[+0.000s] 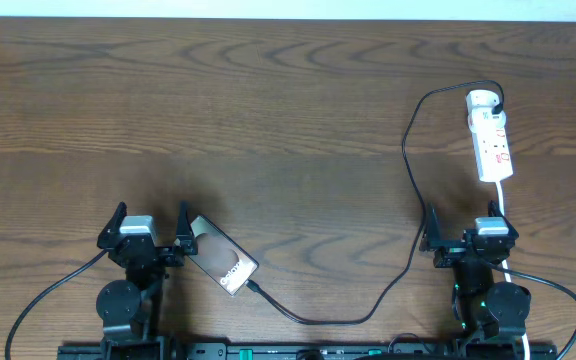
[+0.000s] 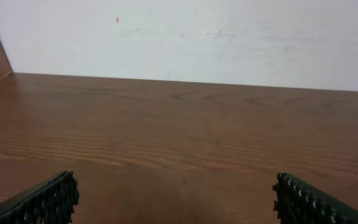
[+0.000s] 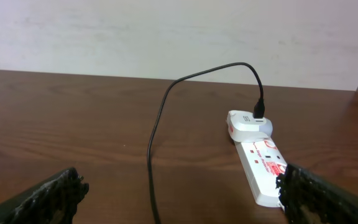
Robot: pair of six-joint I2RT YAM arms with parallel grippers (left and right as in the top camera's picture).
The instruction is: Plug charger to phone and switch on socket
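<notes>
- left gripper [image 1: 151, 218]: jaws spread wide with nothing between them. Its wrist view shows only bare table [image 2: 179, 137] ahead.
- right gripper [image 1: 471, 222]: jaws equally wide, holding nothing.
- phone [image 1: 223, 256]: lies flat just right of the left gripper, close beside its right finger; can't tell if they touch. Its long axis runs diagonally from far-left to near-right. The left arm is much nearer and the right arm is well apart.
- charger [image 1: 408, 215]: thin black cable. Its plug end sits in the white adapter [image 1: 482, 100] at the far end of the socket. The cable comes toward the near edge, passes left of the right gripper, then curves left to the phone's near-right end.
- connector tip [image 1: 254, 287]: right at the phone's near-right short edge. Too small to tell whether it is seated in the port or just beside it.
- socket [image 1: 491, 140]: white strip, long axis near-to-far, on the far side of the right gripper and apart from it. The right arm is nearer.
- red markings [image 3: 267, 163] show on the socket's face. Can't tell which one is the switch, or whether it is on.
- judgement: the tip lies near-right of the left gripper, in line with the phone's diagonal, so any push-in goes far-left along that axis. The switch looks like a straight reach outward for the right arm.
</notes>
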